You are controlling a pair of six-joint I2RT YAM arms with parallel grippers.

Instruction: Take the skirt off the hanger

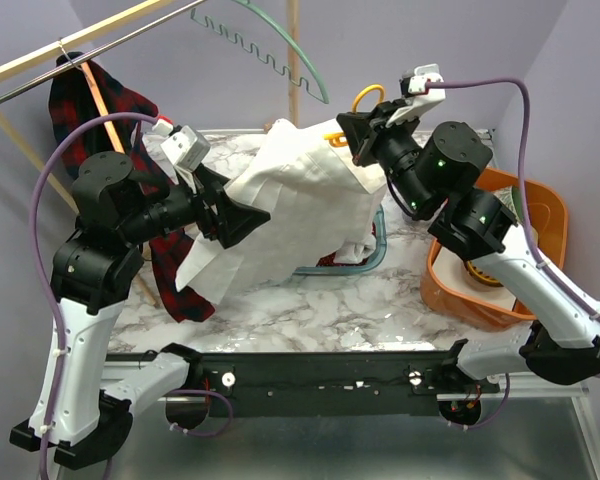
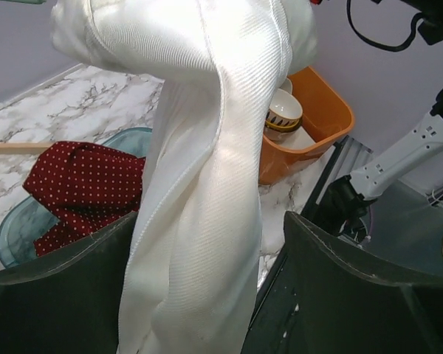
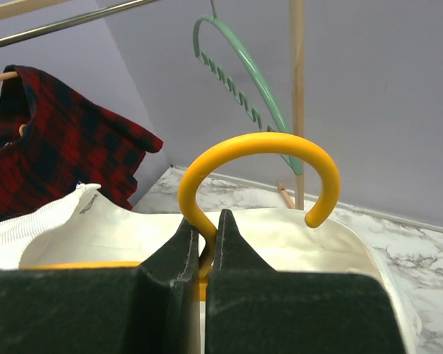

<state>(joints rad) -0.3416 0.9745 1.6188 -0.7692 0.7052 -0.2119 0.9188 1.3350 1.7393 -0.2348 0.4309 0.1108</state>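
The white skirt (image 1: 300,200) hangs on a yellow hanger (image 1: 368,96), held in the air above the marble table. My right gripper (image 1: 358,135) is shut on the neck of the hanger's hook; in the right wrist view both fingertips pinch the yellow hook (image 3: 258,147), with the skirt's waistband (image 3: 295,228) just behind. My left gripper (image 1: 248,222) is at the skirt's lower left. In the left wrist view the skirt (image 2: 207,184) hangs between its spread fingers (image 2: 332,280). It touches the left one, and a gap shows at the right one.
An orange tub (image 1: 540,200) holding a bowl (image 1: 477,275) stands at the right. A clear teal-rimmed container (image 1: 372,262) with a red dotted cloth (image 2: 81,184) lies under the skirt. A red plaid garment (image 1: 90,110) and a green hanger (image 1: 280,50) hang on the rack behind.
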